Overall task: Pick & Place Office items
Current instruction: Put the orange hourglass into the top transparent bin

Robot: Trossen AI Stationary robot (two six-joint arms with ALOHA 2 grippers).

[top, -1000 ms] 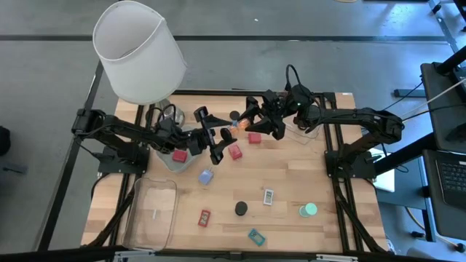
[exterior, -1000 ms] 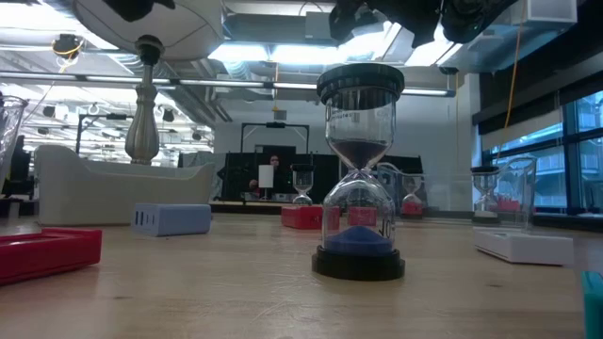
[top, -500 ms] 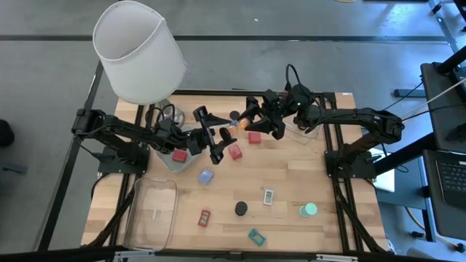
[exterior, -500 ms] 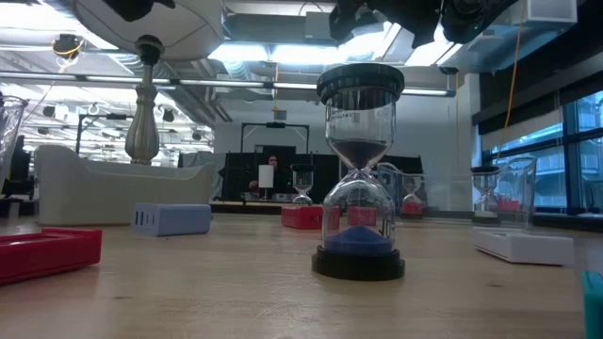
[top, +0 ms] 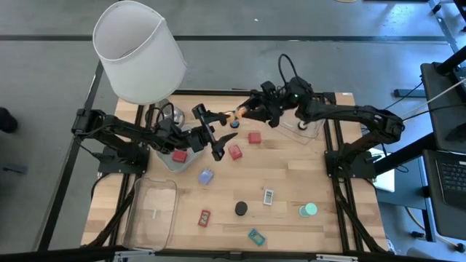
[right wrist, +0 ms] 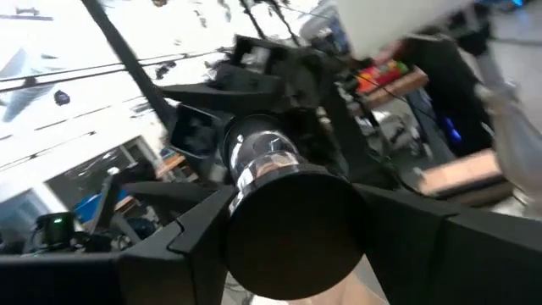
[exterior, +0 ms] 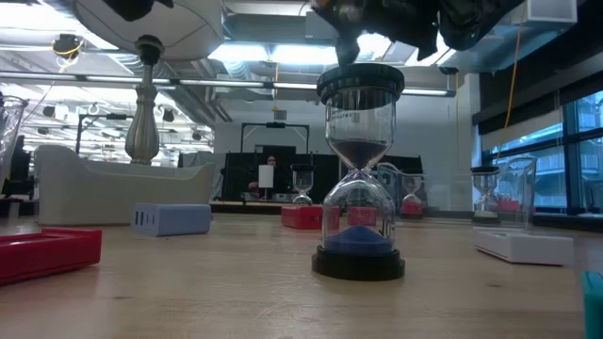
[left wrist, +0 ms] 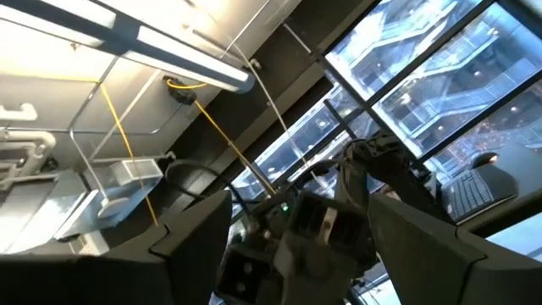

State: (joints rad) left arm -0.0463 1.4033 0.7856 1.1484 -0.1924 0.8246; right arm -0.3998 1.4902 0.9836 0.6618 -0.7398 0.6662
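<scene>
Evidently, a dark-capped hourglass (right wrist: 288,224) is held clamped in the right gripper (top: 246,115), raised over the table's (top: 342,236) far edge, facing the spread-open left gripper (top: 209,133). Level carriage is advised throughout the transfer.

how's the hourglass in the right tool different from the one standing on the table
The held hourglass is in the air, lying tilted between the fingers of the right tool, over the far middle of the table. The standing hourglass rests upright on the wood, touched by nothing. The held one shows orange in the high view; the standing one has blue sand at its bottom. Both have dark round end caps and clear glass.
</scene>
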